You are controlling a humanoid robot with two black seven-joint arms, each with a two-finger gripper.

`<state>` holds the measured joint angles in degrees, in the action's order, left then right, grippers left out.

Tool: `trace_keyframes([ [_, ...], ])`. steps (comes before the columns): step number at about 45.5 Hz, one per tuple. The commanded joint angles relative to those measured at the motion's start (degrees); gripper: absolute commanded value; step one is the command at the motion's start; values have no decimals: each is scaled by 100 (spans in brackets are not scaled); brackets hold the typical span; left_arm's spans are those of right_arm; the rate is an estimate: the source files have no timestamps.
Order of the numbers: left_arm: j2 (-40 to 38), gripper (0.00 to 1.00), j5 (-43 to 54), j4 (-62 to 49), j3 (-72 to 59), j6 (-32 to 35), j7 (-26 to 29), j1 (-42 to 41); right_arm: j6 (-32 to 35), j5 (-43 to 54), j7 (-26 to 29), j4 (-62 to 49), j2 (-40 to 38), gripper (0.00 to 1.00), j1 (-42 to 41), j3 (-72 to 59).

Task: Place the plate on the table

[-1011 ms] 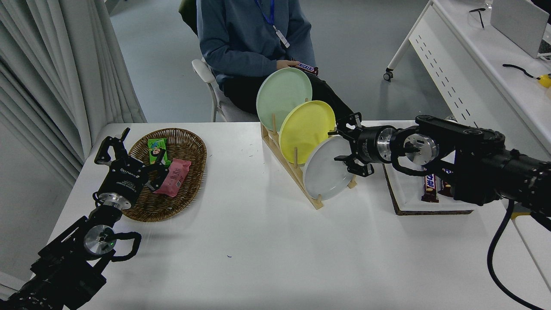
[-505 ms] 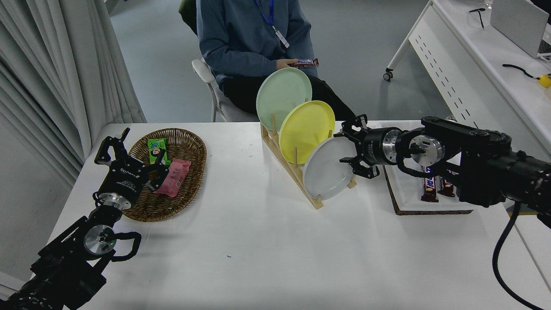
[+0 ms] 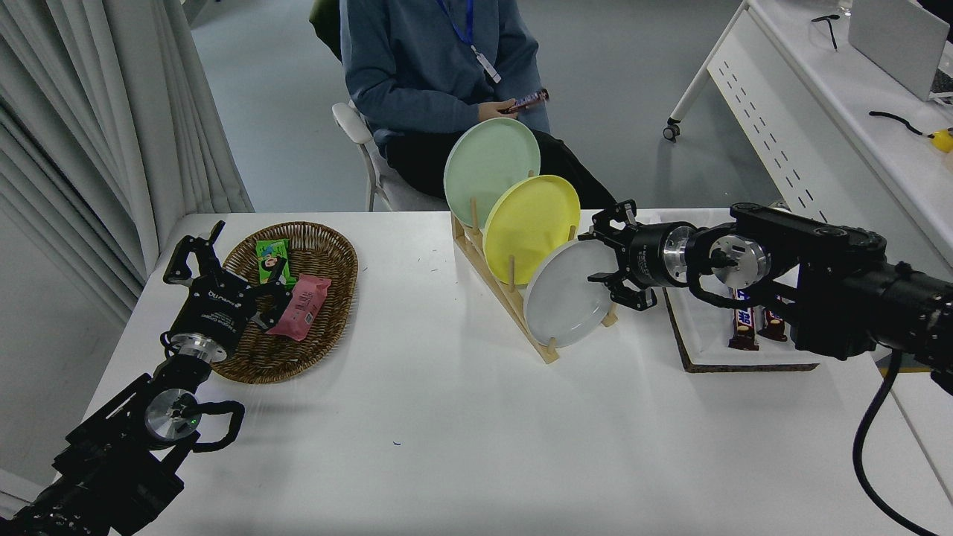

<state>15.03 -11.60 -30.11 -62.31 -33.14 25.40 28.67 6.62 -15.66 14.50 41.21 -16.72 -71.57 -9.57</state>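
Observation:
The pale grey plate (image 3: 566, 298) stands on edge in the front slot of a wooden rack (image 3: 506, 298) on the white table (image 3: 461, 447). Behind it stand a yellow plate (image 3: 530, 216) and a light green plate (image 3: 490, 160). My right gripper (image 3: 612, 260) is open at the grey plate's right rim, one finger above the rim and one below it, pointing left. My left gripper (image 3: 195, 249) is open and parked over the left edge of a wicker basket (image 3: 331, 279).
The basket holds a green packet (image 3: 272, 258) and a pink packet (image 3: 301, 307). A cork-edged white tray (image 3: 703, 339) with chocolate bars (image 3: 743, 324) lies under my right arm. A seated person (image 3: 439, 67) holds a snack bar beyond the table's far edge.
My right gripper drew back slightly to the right from the plate and rack, then held still at the grey plate's rim. The person's hand tilted the snack bar. The left arm has not moved.

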Motion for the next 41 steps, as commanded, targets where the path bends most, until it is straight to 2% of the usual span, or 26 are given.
trace_keyframes([
  [1,0,100,0,5,0,1,0,-2,33,-7,18,1,-15,61,-6,43],
  [24,0,100,0,-4,0,0,0,-2,261,-16,9,-17,-41,62,-94,253],
  [28,0,100,0,-4,0,1,0,-2,261,-16,18,-43,-15,59,-94,324],
  [34,0,100,0,-4,0,1,0,-2,261,-25,9,-52,29,47,-94,341],
  [41,0,100,0,5,0,-8,0,-2,252,-25,18,-87,108,47,-85,429],
])
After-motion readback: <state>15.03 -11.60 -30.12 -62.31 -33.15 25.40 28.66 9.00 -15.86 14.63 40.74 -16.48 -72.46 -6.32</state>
